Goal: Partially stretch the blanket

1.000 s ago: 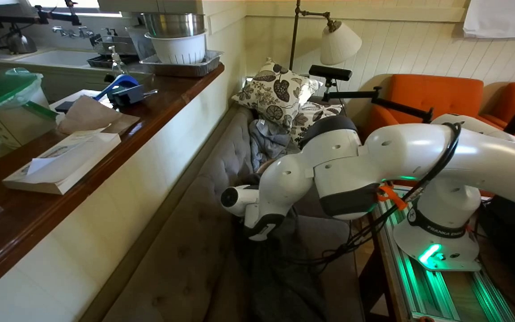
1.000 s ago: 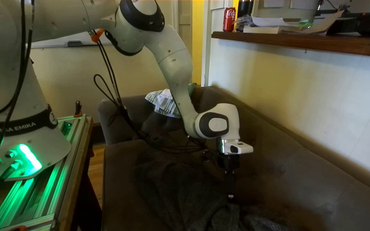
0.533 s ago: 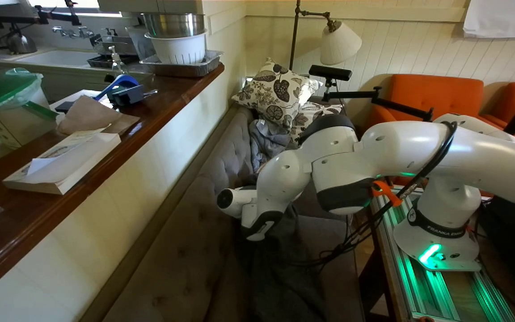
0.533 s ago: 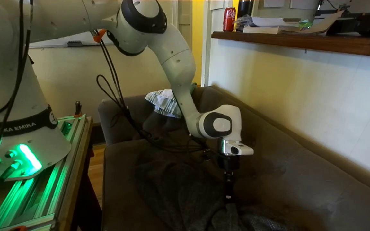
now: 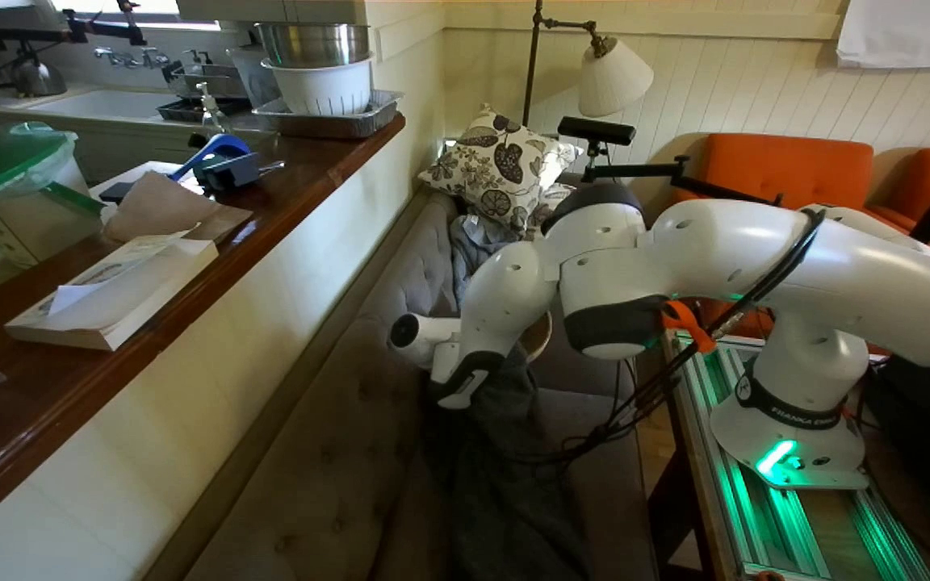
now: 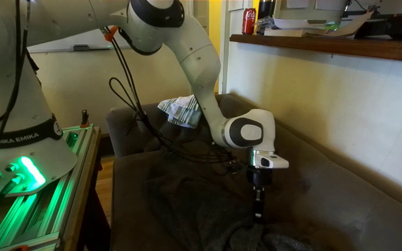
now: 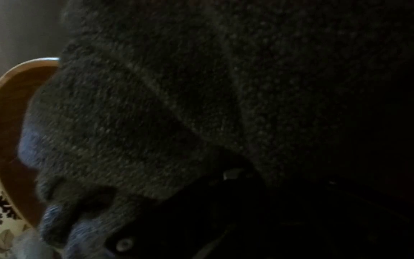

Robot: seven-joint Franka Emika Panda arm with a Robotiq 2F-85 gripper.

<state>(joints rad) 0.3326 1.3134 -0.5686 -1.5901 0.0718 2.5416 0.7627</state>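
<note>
Wrist view shows folds of the blanket [image 7: 131, 118], which lies wrinkled on the sofa [image 6: 333, 188], converging at fingers [image 6: 258, 205] that seem to pinch it: the grip looks made, most stretching to come.

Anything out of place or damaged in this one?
One oddity: a wooden bowl sits on the tufted sofa, an unusual place for tableware, and in the wrist view the dark blanket hides part of it. No damage shows.
</note>
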